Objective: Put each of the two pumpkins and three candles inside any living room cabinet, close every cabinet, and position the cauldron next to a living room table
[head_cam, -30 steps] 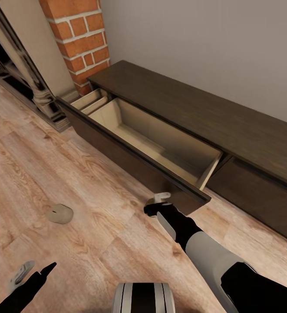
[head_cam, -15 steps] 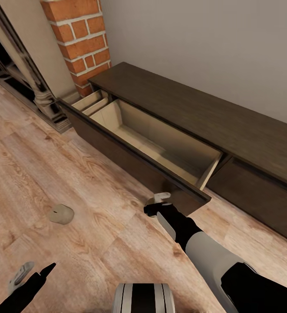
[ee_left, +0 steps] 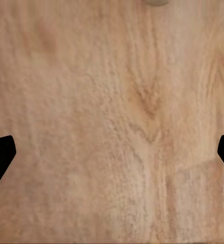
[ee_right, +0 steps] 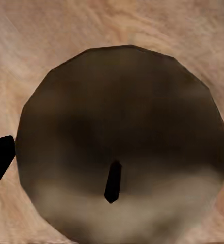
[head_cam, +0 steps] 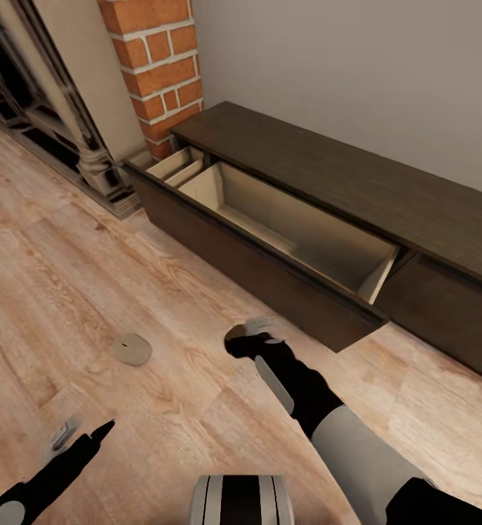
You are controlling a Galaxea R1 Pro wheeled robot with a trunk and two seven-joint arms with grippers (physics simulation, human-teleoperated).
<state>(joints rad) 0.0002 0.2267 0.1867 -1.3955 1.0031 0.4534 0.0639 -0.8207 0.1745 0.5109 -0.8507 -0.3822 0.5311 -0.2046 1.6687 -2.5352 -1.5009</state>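
**Right gripper over a candle, cabinet drawer open**

At the bottom left of the head view, the left gripper (head_cam: 80,436) hangs over bare wooden floor (head_cam: 87,284); its fingers are spread wide, with nothing between them in the left wrist view (ee_left: 112,152).

Just above centre-bottom, the right gripper (head_cam: 244,335) points down at the floor boards. In the right wrist view a round candle (ee_right: 122,137), seen from above with its dark wick, sits between the two black fingertips (ee_right: 0,157) at either edge of the frame. Whether the tips touch it I cannot tell, so I cannot tell if it is gripped.

Left of centre, a second tan candle (head_cam: 131,349) lies on the floor, well apart from both grippers.

Further back, the dark-brown cabinet (head_cam: 357,182) runs diagonally from centre to the right edge. Its long drawer (head_cam: 270,273) is pulled out, showing a pale interior. A brick column (head_cam: 160,65) stands at the upper left, beside the cabinet's end.
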